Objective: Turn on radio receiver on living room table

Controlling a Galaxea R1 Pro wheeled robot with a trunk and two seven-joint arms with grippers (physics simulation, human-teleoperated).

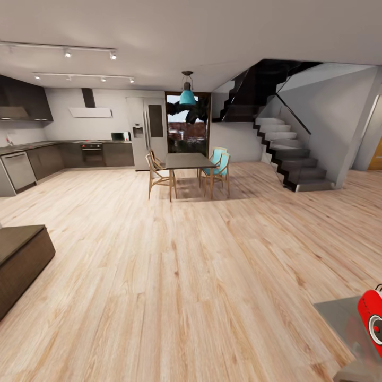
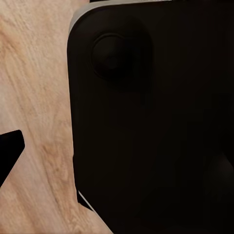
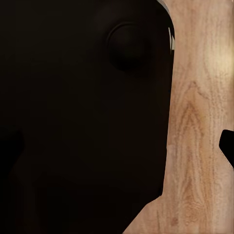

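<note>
One radio receiver (image 1: 373,321) stands on the desk (image 1: 339,313); likely light, rigid, slippery; press its dial. Pincer states: cannot tell.

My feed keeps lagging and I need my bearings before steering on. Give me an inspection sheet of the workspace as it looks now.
Surface: corner of the glossy grey table at the head view's lower right edge.
Job's things: red radio receiver on that table, cut off by the frame edge, grey dial facing the camera.
Clutter: nothing seen on the visible part of the table.
Grippers: wrist views show dark robot body over wood plank floor; gripper state cannot be told.
Cables: nothing seen.
Surroundings: dark dining table with wooden chairs, kitchen at back left, staircase to the right, dark low furniture at left.
</note>
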